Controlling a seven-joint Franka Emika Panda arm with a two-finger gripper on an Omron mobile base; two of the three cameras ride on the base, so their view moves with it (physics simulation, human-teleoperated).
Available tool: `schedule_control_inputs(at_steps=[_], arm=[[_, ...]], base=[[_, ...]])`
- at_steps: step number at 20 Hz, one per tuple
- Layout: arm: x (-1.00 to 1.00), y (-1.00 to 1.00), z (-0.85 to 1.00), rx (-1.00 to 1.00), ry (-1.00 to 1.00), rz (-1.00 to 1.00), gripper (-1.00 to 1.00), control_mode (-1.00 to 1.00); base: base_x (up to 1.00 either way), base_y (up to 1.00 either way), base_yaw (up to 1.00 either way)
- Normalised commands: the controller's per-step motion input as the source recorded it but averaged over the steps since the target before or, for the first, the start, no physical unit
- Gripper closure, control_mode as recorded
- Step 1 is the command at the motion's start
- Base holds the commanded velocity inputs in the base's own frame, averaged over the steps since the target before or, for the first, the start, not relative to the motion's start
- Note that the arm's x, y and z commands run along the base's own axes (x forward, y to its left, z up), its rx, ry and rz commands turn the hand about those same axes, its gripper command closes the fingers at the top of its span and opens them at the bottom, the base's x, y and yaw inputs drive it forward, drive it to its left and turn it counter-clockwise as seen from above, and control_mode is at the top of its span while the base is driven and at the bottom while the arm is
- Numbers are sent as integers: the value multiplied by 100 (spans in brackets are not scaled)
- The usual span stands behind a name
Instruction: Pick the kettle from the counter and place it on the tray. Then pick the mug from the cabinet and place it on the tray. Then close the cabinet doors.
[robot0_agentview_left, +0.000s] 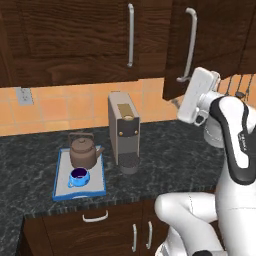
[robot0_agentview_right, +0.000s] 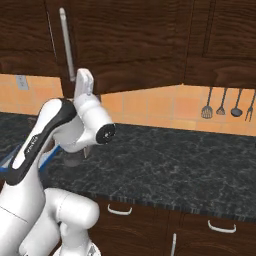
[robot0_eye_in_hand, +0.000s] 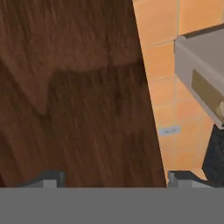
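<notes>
Pincer: the pincer stood wide, holding nothing; its two dark tips rose at the bottom of the hand view with a brown wood panel face close in front of and between them.
Arm pose: the arm rose from the base, elbow bent high, with the white hand tipped upward towards the lower corner of the right cabinet door, beside its silver bar handle.
Door in hand: that right cabinet door looked ajar, swung out from the cabinet; the left cabinet door looked flat and shut. Whether the pincer touched the wood could not be told.
How the door would handle: judged stiff, rigid and fairly heavy on its hinges, not fragile; the flat face was smooth and likely slippery, so a push on the panel near the free edge, or a hold on the bar handle, seemed the best purchase.
Desk: the dark marbled desk carried the tray to the left.
On the tray: the kettle sat at the back, the blue mug just in front of it, both within the blue rim.
Beside the tray: a grey-and-brown coffee machine stood just to the right.
Task stage: judged near the end, only the door closing left.
</notes>
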Motion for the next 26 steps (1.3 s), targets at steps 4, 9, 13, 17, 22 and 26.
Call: schedule_control_inputs(at_steps=[4,9,13,17,22,26], arm=[[94,68,22,-14,-2,-31,-100,-100],[99,61,21,-11,0,-28,-100,-100],[95,54,24,-7,0,-24,-100,-100],[90,33,7,-1,1,-16,-100,-100],[88,28,-7,-1,2,-12,-100,-100],[66,12,-13,-1,10,-7,-100,-100]], base=[[0,0,0],[0,0,0],[0,0,0],[0,0,0],[0,0,0],[0,0,0]])
